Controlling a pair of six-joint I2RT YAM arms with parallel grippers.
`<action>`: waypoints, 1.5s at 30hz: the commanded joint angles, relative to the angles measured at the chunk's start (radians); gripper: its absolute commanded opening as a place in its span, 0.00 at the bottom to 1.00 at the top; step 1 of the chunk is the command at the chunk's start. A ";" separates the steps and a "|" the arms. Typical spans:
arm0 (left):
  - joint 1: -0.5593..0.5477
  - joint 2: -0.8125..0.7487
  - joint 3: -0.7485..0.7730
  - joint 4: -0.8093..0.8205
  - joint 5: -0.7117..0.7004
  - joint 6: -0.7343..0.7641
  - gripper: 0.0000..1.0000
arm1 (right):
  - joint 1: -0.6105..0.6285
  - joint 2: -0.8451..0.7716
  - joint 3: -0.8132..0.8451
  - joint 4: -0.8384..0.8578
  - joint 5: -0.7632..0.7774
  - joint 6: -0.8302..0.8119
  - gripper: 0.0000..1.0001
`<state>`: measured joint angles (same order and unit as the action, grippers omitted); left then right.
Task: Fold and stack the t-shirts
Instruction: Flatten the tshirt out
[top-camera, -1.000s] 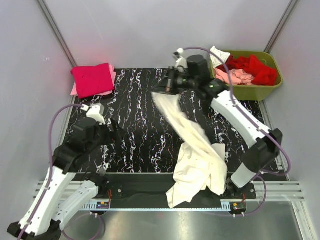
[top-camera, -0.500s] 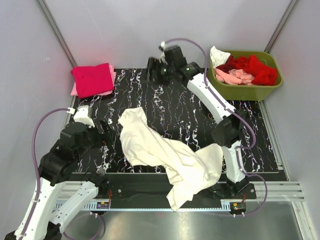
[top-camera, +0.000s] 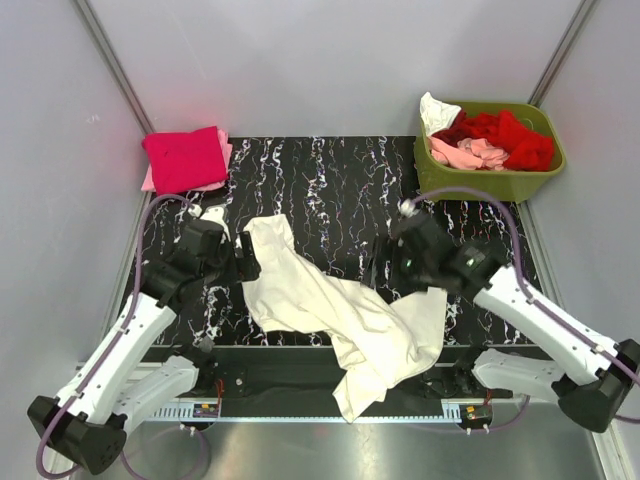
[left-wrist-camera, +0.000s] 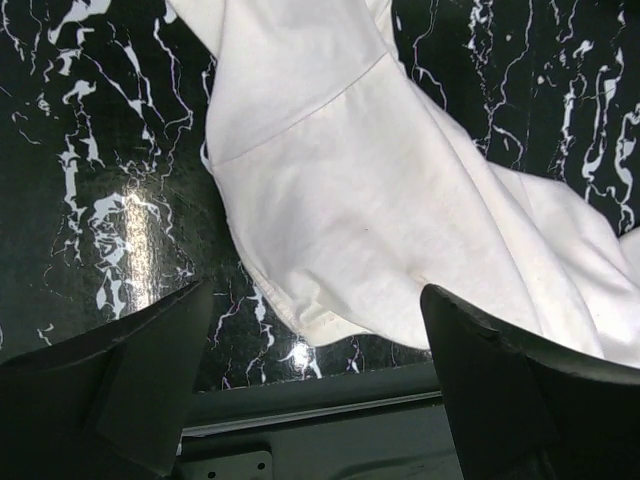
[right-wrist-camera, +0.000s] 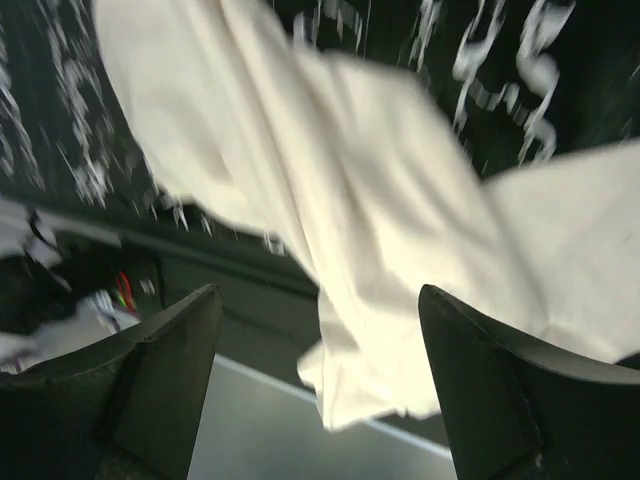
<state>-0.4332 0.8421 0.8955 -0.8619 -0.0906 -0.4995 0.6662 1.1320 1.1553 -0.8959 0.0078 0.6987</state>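
A large cream-white t-shirt (top-camera: 330, 305) lies crumpled across the black marbled mat (top-camera: 330, 185), and its lower end hangs over the near edge. My left gripper (top-camera: 243, 264) hovers open at the shirt's left end. In the left wrist view the t-shirt (left-wrist-camera: 380, 180) lies below the open left gripper (left-wrist-camera: 318, 292), with nothing between the fingers. My right gripper (top-camera: 380, 266) stands open over the shirt's right part. The right wrist view is blurred and shows the cloth (right-wrist-camera: 350, 200) beneath the open right gripper (right-wrist-camera: 320, 292). A folded magenta-red tee (top-camera: 183, 158) rests on a pale pink one (top-camera: 150, 183) at the back left.
An olive-green bin (top-camera: 500, 182) at the back right holds red (top-camera: 505, 135), pink (top-camera: 468, 152) and white (top-camera: 436, 110) tees. Grey walls with metal posts enclose the mat. A metal rail (top-camera: 560, 378) runs along the near edge by the arm bases.
The right gripper opened and let the cream shirt fall onto the mat, then swung from the far back to the middle right. The left arm moved in towards the shirt's left end.
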 joint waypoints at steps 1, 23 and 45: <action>-0.004 -0.011 0.013 0.093 0.016 -0.017 0.91 | 0.204 -0.008 -0.166 -0.077 -0.003 0.197 0.86; -0.006 0.063 -0.362 0.328 0.115 -0.300 0.92 | 0.610 0.359 -0.129 -0.171 0.199 0.232 0.00; 0.086 0.127 -0.047 0.112 -0.109 -0.104 0.00 | 0.168 0.129 0.314 -0.367 0.170 -0.134 0.00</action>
<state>-0.4309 1.0084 0.6621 -0.6609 -0.0719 -0.7284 0.8997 1.2987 1.4269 -1.2510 0.1879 0.6632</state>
